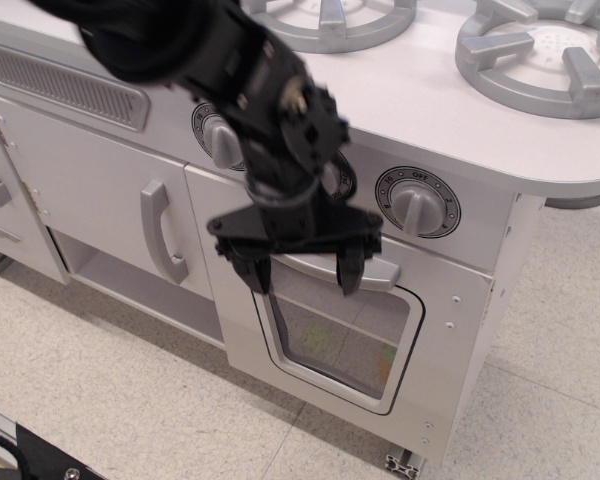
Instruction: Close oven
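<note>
The white toy-kitchen oven (435, 330) has its door (340, 335) flush against the front, shut. The door has a rounded clear window with coloured shapes behind it and a wide grey handle (365, 270) along its top. My black gripper (298, 270) hangs open just in front of the door's upper part, fingers pointing down. The left fingertip (255, 280) is at the window's left corner. The right fingertip (348, 280) is over the handle. It holds nothing.
A plain white cabinet door with a vertical grey handle (158, 230) is left of the oven. Three grey knobs (417, 203) sit above the door. Grey burner rings (540, 45) lie on the white countertop. Speckled floor lies below.
</note>
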Available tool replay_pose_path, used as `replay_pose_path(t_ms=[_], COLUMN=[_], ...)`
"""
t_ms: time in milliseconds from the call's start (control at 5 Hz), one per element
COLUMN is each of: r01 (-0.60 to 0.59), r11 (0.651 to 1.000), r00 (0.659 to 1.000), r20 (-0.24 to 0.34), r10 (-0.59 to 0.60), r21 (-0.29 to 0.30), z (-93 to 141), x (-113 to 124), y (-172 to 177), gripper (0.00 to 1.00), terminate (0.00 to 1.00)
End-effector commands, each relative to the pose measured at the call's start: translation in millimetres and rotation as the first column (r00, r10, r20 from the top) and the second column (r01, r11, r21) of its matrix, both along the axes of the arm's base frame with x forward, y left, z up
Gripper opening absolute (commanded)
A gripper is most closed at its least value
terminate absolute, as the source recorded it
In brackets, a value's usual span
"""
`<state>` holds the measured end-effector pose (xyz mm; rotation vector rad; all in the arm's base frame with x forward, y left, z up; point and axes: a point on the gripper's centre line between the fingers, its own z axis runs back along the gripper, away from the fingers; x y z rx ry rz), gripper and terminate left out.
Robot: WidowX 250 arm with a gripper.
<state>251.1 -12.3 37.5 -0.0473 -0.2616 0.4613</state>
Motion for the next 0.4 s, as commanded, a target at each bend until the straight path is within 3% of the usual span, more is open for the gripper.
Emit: replay_pose_path(t_ms=[0, 200], r01=[0.008, 0.008], r11=[1.0, 1.0], r00=[1.0, 1.0], r20=[0.015, 0.015], r10=[-0.008, -0.008], r21=[0.01, 0.01], z=[34.4, 34.4], x=[9.3, 9.3], y=[3.3, 3.3], gripper=[1.0, 1.0], terminate=[0.0, 1.0])
